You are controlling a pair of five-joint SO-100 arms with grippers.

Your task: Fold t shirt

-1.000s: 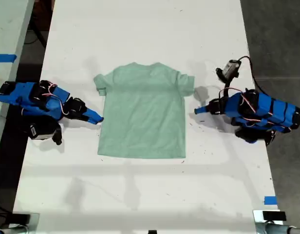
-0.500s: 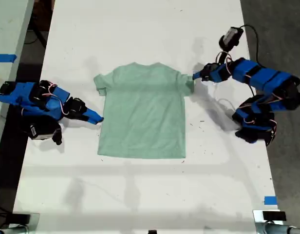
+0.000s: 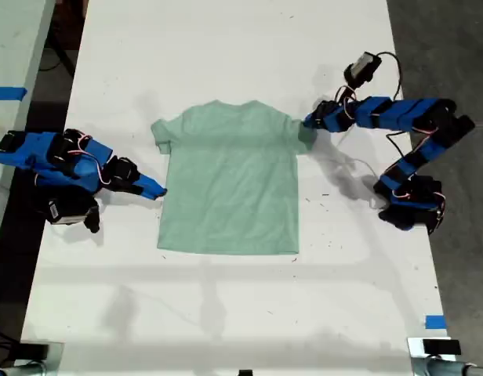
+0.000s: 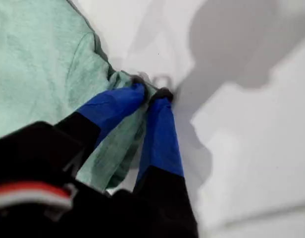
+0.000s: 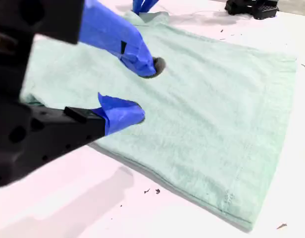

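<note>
One t shirt point(image 3: 230, 180), pale mint, lies flat in the middle of the white counter point(image 3: 226, 47), with two blue arms, one to either side of it. The first claw point(image 4: 151, 92) has closed on the edge of the sleeve at the exterior view's right, the cloth bunched between its tips. The second claw point(image 5: 142, 89) stands wide apart and empty at the shirt's opposite side edge, just above the fabric. The pinch looks thin to me: if that arm lifts fast the sleeve may slip free, or the whole shirt may drag and wrinkle, since nothing pins the far side.
</note>
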